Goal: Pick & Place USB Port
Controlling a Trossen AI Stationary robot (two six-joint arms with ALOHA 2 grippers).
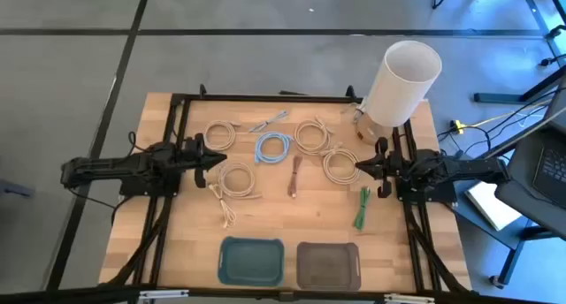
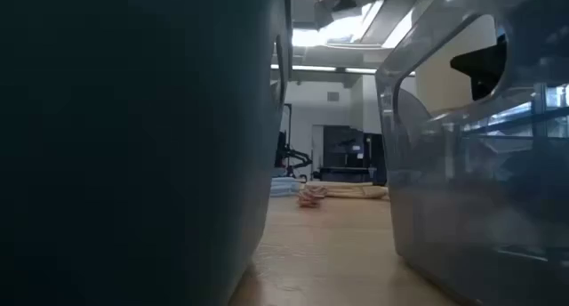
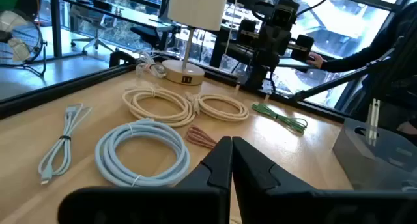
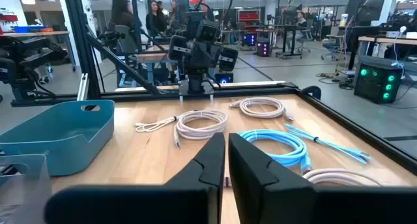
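Near edge of the desk [image 1: 177,242]: teal bin [image 1: 252,261] and grey bin [image 1: 328,265] sit side by side, presumably the drop-off targets. They blank out most of the low view, so only a strip of wood and a few far coils show between them.

Mid-desk: cables spread apart, likely so each can be grabbed alone. The blue coil [image 1: 273,148] lies central, cream coils [image 1: 235,179] around it, green cable [image 1: 362,208] toward the right edge. Which is "the USB port" I can't tell; connector ends are too small.

Left gripper [image 1: 218,161] hovers at the left edge, fingers pressed together, holding nothing. Right gripper [image 1: 359,167] mirrors it at the right edge, also closed and empty (both look parked).

Far right corner: white cylinder [image 1: 400,83] on a wooden base; its purpose is unclear.
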